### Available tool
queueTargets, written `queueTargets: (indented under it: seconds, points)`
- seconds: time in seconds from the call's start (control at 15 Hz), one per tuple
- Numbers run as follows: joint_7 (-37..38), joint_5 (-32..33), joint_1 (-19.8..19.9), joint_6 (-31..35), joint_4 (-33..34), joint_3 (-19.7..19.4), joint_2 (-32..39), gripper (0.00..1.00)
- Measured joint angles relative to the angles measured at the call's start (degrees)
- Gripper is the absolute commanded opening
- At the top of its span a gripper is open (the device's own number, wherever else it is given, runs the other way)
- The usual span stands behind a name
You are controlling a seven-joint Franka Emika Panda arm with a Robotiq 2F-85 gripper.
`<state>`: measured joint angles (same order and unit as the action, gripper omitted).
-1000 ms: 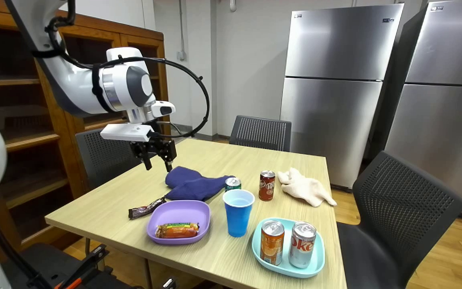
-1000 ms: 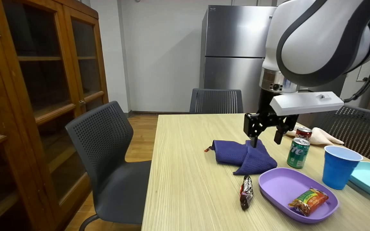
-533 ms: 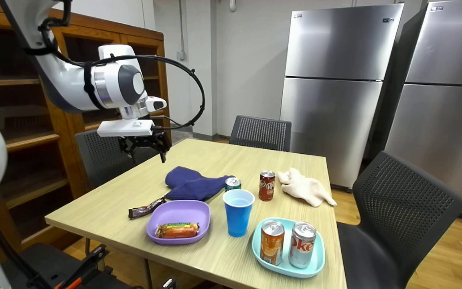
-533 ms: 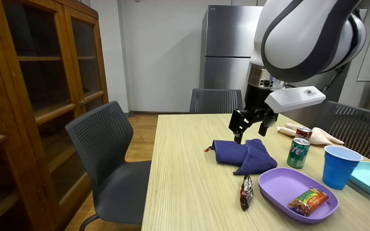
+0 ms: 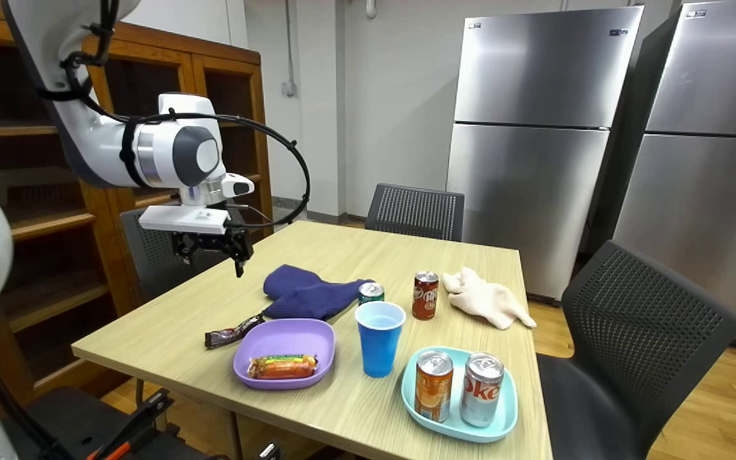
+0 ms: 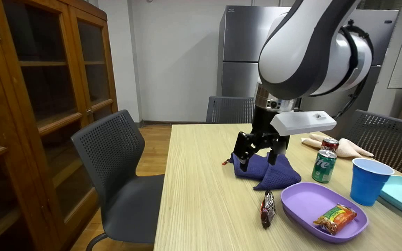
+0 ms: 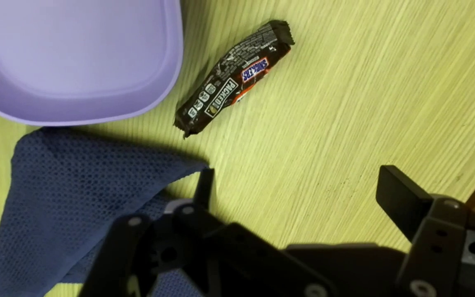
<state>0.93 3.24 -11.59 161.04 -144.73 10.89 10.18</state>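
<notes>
Before me the gripper (image 7: pixel 297 177) has come lower and nearer to the Snickers bar (image 7: pixel 232 79), its wide-apart fingers (image 7: pixel 401 199) holding nothing, so the work seems only at approaching.

Exposure in both exterior views is bright and even. In an exterior view, a steel refrigerator (image 5: pixel 537 153) at 2 o'clock shows glare, and a soft diagonal shadow crosses the wall (image 5: pixel 419 128) at 1 o'clock. Wide-angle distortion tilts edge verticals outward. In the wrist view, the table (image 7: pixel 344 103) has a yellow-green cast; my gripper (image 7: pixel 297 177), toward 6 o'clock, renders near-black and soft.
</notes>
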Motion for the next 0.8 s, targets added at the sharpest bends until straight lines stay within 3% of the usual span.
queueTargets:
  seconds: [0.8]
  points:
    - [5.3,-2.7,-0.1,-2.1,2.3,-0.1,3.7,1.00]
